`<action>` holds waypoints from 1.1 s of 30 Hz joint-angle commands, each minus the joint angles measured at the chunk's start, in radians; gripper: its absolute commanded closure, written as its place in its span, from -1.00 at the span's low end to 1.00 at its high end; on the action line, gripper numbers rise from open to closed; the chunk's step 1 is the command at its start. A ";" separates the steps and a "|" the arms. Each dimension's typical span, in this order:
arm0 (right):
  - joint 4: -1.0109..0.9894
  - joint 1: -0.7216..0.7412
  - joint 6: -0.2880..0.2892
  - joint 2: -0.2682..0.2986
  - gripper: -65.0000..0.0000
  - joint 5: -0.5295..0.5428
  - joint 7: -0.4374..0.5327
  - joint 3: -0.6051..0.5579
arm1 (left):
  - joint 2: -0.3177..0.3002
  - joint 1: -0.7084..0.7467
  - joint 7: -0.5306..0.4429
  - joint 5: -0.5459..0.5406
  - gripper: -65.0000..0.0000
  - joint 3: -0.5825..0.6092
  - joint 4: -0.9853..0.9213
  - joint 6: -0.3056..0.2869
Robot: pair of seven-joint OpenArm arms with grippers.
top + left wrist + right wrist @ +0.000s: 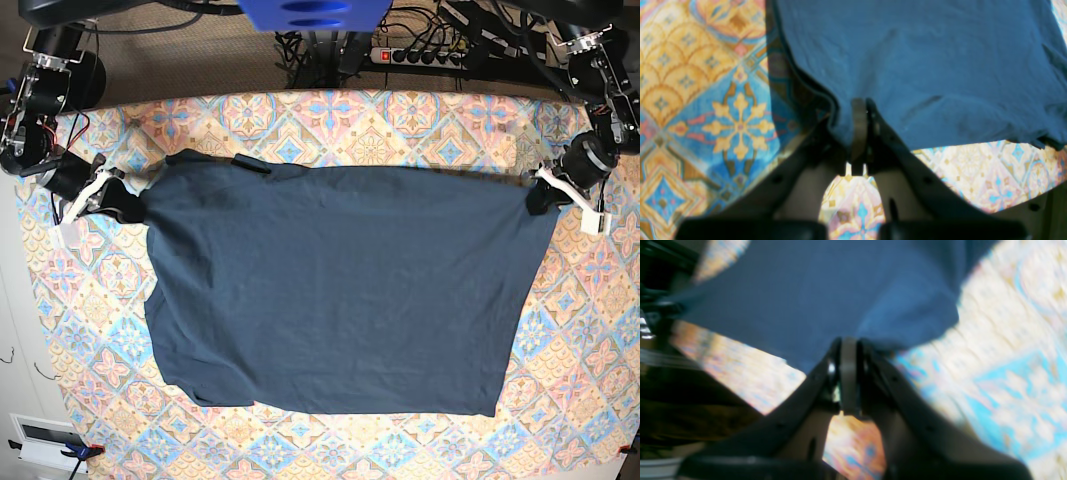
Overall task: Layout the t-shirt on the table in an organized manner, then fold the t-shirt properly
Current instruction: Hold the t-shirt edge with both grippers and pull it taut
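Base view showed the t-shirt (340,290) spread flat on the patterned table (400,120), cables (430,45) behind it. Left gripper (537,192) and right gripper (128,200) each pinched a shirt corner.

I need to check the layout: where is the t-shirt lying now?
In the base view, the t-shirt lies spread across the middle of the table, its upper corners pinched by the right gripper and left gripper.

Black jointed arms, white gripper (100,190) pieces, black fingers (893,146), red wiring
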 commanded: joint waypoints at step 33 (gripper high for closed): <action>-0.013 -0.167 0.008 -0.102 0.12 -0.221 0.033 0.104 | 0.060 0.001 -0.029 0.060 1.00 -0.008 -0.079 -0.003</action>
